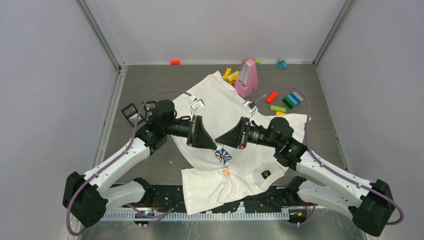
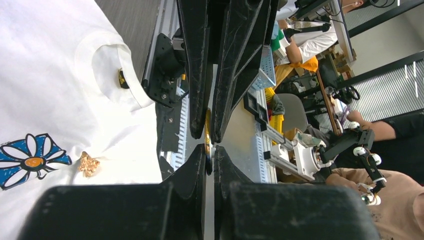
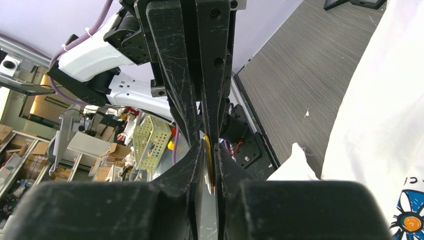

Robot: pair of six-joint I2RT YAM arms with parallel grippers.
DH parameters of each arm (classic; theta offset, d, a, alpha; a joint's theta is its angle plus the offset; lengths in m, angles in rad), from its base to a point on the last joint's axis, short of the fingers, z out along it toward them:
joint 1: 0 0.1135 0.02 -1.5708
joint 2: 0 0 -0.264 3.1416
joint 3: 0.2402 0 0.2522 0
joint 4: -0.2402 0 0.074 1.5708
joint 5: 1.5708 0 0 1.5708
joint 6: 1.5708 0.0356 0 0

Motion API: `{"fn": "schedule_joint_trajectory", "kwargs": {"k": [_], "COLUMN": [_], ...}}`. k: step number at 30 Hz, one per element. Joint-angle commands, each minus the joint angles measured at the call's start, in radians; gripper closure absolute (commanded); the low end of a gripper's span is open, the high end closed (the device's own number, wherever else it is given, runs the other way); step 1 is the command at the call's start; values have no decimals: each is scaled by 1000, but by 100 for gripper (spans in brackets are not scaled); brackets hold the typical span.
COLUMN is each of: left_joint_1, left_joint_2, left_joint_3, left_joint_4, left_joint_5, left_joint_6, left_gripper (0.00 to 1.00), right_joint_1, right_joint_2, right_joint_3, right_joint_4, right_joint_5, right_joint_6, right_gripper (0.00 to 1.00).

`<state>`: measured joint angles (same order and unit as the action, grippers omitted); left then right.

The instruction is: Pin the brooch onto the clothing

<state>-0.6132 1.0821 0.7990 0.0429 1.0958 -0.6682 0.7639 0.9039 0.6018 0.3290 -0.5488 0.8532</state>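
From above, the white T-shirt (image 1: 220,110) lies spread and rumpled on the grey tabletop (image 1: 150,85). Its hem is toward the far side and its collar toward the arm bases. The left hand (image 1: 214,144) and the right hand (image 1: 221,140) meet tip to tip over the shirt's chest, just above the blue daisy print (image 1: 223,156). A small gold lump (image 1: 226,171) sits on the cloth just beside the daisy, on the collar side. The black neck label (image 1: 265,174) is further right. A pink object (image 1: 247,78) stands on the far edge of the shirt, with coloured blocks (image 1: 292,99) nearby.

In the left wrist view, the left hand (image 2: 207,151) is almost closed. Its fingers pinch a thin gold piece (image 2: 207,142) seen edge-on. The right hand (image 2: 206,134) reaches in from the opposite side, nipping the same piece. To the left lie the shirt (image 2: 50,75), the daisy (image 2: 30,160) and the gold lump (image 2: 88,164).

In the right wrist view, the right hand (image 3: 210,148) shows only a slit between its fingers, with the gold piece (image 3: 209,167) caught in it. The left hand (image 3: 209,132) meets it from above. The shirt (image 3: 380,125) fills the right side.

Which gold item is the brooch, I cannot tell.
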Motion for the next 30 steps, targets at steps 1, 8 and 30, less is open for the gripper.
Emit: {"fn": "schedule_joint_trajectory", "kwargs": {"k": [1, 8, 30], "left_joint_1": [-3, -3, -35], "left_joint_2": [-21, -35, 68], "left_joint_3": [49, -6, -173], "left_joint_4": [22, 145, 779], "left_joint_5": [4, -84, -208], "left_joint_6": [15, -62, -445], "left_gripper": [100, 36, 71], "right_joint_1": [-2, -2, 0], "right_joint_2": [0, -62, -186], "right_joint_3": [-1, -41, -160], "right_joint_4": [64, 67, 221], "right_joint_5": [-17, 94, 329], "right_joint_6": [5, -25, -13], "right_gripper": [89, 99, 99]}}
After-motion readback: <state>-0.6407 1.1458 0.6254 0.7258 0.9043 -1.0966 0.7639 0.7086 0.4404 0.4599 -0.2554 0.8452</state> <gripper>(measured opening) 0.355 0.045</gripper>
